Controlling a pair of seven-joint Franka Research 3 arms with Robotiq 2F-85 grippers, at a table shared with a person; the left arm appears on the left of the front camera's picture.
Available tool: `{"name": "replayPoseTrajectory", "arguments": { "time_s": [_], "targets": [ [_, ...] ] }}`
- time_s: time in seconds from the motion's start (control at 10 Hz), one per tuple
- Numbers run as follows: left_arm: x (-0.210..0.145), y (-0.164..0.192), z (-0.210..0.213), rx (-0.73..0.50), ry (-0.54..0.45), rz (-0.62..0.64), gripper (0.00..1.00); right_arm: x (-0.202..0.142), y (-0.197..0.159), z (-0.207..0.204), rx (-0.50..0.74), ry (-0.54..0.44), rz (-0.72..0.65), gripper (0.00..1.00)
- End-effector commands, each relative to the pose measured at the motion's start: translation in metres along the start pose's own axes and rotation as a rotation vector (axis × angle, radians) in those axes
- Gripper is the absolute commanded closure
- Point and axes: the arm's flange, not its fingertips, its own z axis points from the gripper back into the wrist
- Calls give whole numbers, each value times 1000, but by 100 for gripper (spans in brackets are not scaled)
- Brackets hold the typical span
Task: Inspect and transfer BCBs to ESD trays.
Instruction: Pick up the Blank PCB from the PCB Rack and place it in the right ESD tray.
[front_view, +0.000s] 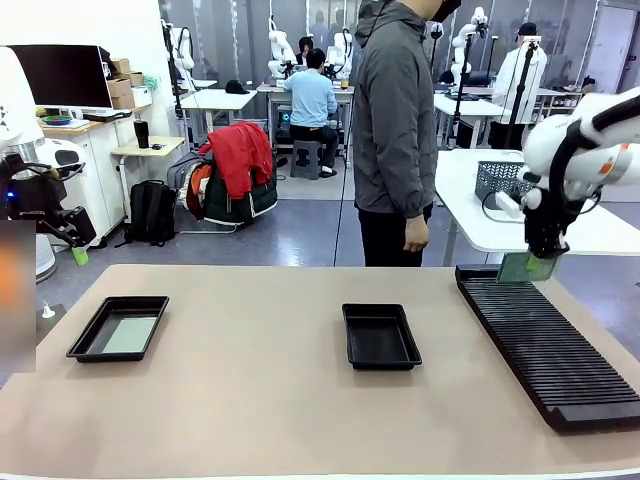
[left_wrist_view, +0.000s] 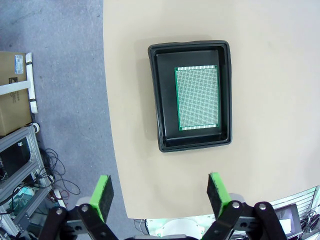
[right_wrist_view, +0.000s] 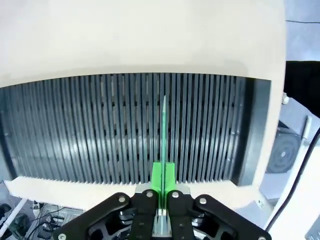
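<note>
BCB between right jaws, over rack

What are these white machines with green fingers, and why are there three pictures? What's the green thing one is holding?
They are two robot arms. The wide picture looks across the table at a person standing behind it. The other two come from cameras on each arm's wrist. The left hand is open, looking down at a black tray with a green board lying in it. The middle tray is empty. The right hand pinches a second board, thin edge toward its camera, over the long slotted rack.
</note>
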Motion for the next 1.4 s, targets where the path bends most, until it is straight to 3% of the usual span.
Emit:
{"name": "replayPoseTrajectory", "arguments": {
  "time_s": [0.0, 0.6, 1.2, 1.3],
  "targets": [
    [0, 1, -1, 1, -3, 2, 0, 15, 21, 41, 3, 33, -30, 100],
    [0, 1, -1, 1, -3, 2, 0, 36, 63, 162, 59, 40, -99, 100],
    [0, 1, -1, 1, -3, 2, 0, 25, 75, 189, 85, 9, -73, 100],
    [0, 1, -1, 1, -3, 2, 0, 27, 72, 190, 37, 17, -95, 100]
  ]
}}
